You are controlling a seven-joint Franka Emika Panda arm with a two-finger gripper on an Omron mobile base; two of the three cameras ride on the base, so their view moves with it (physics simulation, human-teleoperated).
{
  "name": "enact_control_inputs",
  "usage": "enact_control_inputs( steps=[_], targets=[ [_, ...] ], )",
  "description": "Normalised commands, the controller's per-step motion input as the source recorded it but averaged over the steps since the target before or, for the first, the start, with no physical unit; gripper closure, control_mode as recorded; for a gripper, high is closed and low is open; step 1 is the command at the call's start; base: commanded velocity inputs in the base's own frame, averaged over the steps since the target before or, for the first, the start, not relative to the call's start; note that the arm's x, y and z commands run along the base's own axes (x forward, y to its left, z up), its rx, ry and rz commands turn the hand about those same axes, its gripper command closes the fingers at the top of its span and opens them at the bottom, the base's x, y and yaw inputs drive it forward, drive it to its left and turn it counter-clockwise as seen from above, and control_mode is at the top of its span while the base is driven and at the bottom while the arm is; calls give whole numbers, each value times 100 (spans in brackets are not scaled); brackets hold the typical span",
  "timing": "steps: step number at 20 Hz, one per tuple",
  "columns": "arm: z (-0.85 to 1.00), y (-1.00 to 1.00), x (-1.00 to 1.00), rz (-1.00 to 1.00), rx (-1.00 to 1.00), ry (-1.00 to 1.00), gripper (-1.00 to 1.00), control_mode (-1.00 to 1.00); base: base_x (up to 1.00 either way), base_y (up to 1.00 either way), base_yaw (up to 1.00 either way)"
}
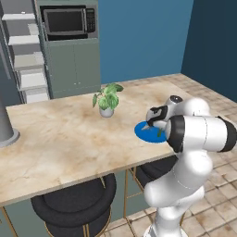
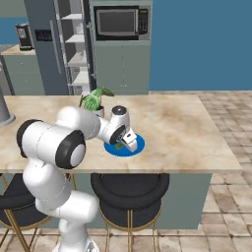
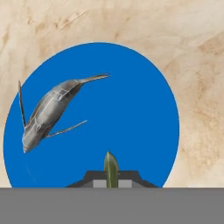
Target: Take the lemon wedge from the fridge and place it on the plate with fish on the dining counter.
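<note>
So the white robot arm is reaching out over the long beige marble-look surface [image 1: 65, 139], and its two-finger end effector [image 3: 111, 173] is hanging right above the small round bright blue plate [image 3: 131, 113]. The jaws are squeezed together on a thin olive-green sliver, which I take to be the lemon wedge [image 3: 110, 168]; in the hand view you only see its narrow pointed edge poking up between the dark tips, over the near part of the plate. I can't tell if the wedge is touching the plate or just above it. The slim silvery-grey fish [image 3: 50, 111] lies on the plate too, off to one side in the hand view, clearly apart from the wedge, with its thin fins sticking out. In the right base view the plate sits near the front edge of the surface with the hand tilted down over it, and a little green leafy plant in a pale pot [image 1: 107, 99] stands farther back, near but not touching the plate. Black round stools [image 2: 129, 189] with gold legs are tucked under the front edge. Way behind, the tall dark slate-grey fridge [image 2: 47, 49] stands with white shelves showing, next to a grey-green cabinet holding a dark microwave [image 2: 120, 22].
</note>
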Motion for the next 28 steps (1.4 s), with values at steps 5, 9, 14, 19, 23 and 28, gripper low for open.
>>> enact_control_inputs(
  steps=[5, 9, 14, 19, 23, 28],
  targets=[
    [0, -6, 19, 0, 0, 0, 100, -100, 0, 0, 0],
    [-6, -1, 18, 0, 0, 0, 100, -100, 0, 0, 0],
    [-8, 0, 24, 0, 0, 0, -100, -100, 0, 0, 0],
    [-2, 0, 8, 0, 0, 0, -100, -100, 0, 0, 0],
    [26, 2, -2, 0, 2, 0, -100, -100, 0, 0, 0],
    [100, 84, -84, 0, 2, 1, -100, -100, 0, 0, 0]
  ],
)
